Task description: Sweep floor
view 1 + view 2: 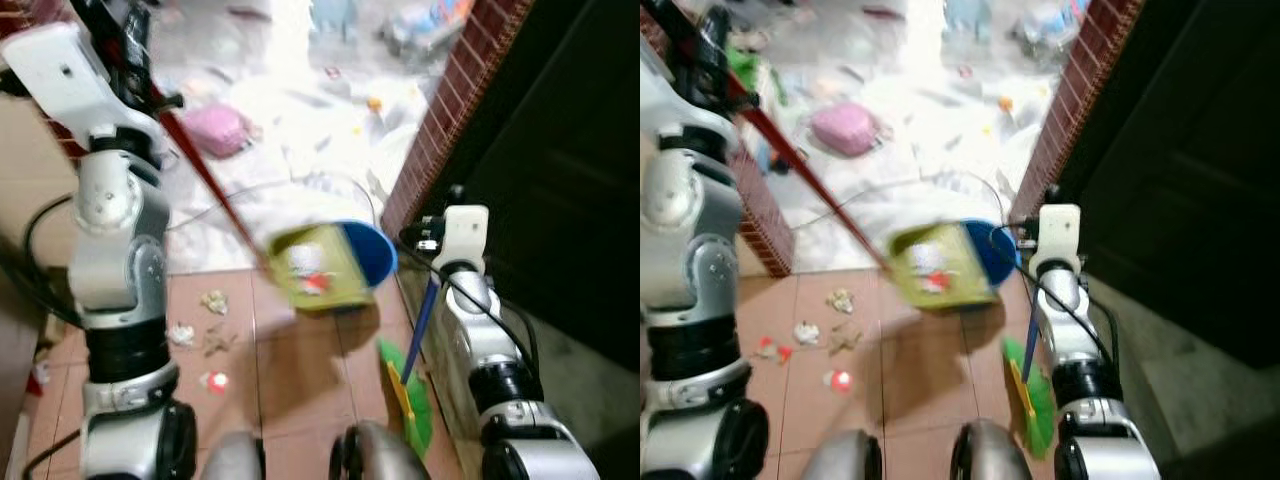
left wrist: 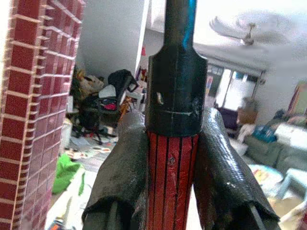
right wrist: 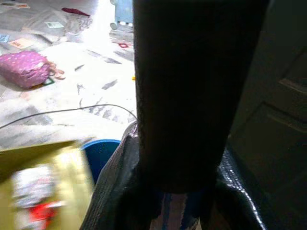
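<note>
My left gripper [image 2: 171,182] is shut on the red ribbed handle [image 1: 215,190] of a yellow-green dustpan [image 1: 318,268]. The dustpan hangs blurred above the tile floor, in front of a blue bin [image 1: 375,252]. My right gripper [image 3: 175,206] is shut on the blue broom handle [image 1: 426,310]. The broom's green bristles [image 1: 412,398] rest on the floor by my right side. Scraps of litter [image 1: 212,302] and a small red piece [image 1: 216,380] lie on the tiles to the left of the dustpan.
A red brick wall [image 1: 455,95] and a dark door [image 1: 570,180] close off the right. Beyond the tiles, a bright cluttered floor holds a pink bag [image 1: 218,128], a thin cable [image 1: 300,185] and scattered items. A brick pillar [image 1: 765,225] stands at the left.
</note>
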`<state>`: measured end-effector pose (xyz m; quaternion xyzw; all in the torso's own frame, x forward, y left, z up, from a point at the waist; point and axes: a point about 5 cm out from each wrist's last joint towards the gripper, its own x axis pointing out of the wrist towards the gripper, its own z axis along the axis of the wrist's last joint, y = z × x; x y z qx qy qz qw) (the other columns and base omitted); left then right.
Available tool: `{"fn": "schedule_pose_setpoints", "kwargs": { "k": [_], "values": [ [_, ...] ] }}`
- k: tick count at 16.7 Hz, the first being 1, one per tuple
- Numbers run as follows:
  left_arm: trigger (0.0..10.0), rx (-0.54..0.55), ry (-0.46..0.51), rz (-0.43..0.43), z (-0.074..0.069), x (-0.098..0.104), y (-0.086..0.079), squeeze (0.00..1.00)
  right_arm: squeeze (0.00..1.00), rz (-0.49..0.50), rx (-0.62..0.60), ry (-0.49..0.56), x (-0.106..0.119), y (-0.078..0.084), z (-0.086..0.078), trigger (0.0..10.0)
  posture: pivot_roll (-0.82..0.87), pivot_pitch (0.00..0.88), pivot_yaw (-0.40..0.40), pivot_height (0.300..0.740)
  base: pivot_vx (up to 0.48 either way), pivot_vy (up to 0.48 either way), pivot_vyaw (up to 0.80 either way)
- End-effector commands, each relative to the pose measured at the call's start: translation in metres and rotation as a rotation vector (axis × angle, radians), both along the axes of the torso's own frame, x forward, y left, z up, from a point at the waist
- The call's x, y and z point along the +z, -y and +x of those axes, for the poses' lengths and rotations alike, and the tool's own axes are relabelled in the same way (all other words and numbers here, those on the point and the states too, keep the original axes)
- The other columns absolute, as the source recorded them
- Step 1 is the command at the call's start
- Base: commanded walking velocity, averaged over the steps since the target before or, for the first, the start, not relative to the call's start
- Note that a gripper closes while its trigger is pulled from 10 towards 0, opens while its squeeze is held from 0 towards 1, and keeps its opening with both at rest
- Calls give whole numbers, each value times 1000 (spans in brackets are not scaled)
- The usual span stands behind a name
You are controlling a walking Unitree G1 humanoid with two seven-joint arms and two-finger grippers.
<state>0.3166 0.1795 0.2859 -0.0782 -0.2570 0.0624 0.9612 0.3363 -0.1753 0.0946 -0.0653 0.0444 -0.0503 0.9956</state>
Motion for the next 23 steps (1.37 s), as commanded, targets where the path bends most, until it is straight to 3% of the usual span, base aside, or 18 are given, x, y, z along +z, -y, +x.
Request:
{"fn": "schedule_pose_setpoints", "kwargs": {
  "k": [1, 12, 22, 23],
  "values": [
    [10000, -47, 89, -8, -3, 16, 12, 0, 0, -6, -35, 5, 2, 12, 0, 10000, -10, 108, -35, 740, 319, 0, 0],
    [10000, -114, 100, 82, 8, 6, 41, 0, 0, -7, -27, -4, -1, 9, 0, 10000, -13, 108, -36, 740, 407, 0, 0],
    [10000, -93, 146, 127, 16, 12, 43, 0, 0, -4, -33, -6, -1, 9, 0, 10000, -21, 120, -34, 740, 436, 0, 0],
    [10000, -85, 159, 163, 16, 13, 45, 0, 0, -4, -32, -8, -2, 10, 0, 10000, -22, 119, -36, 740, 0, 0, 0]
  ]
}}
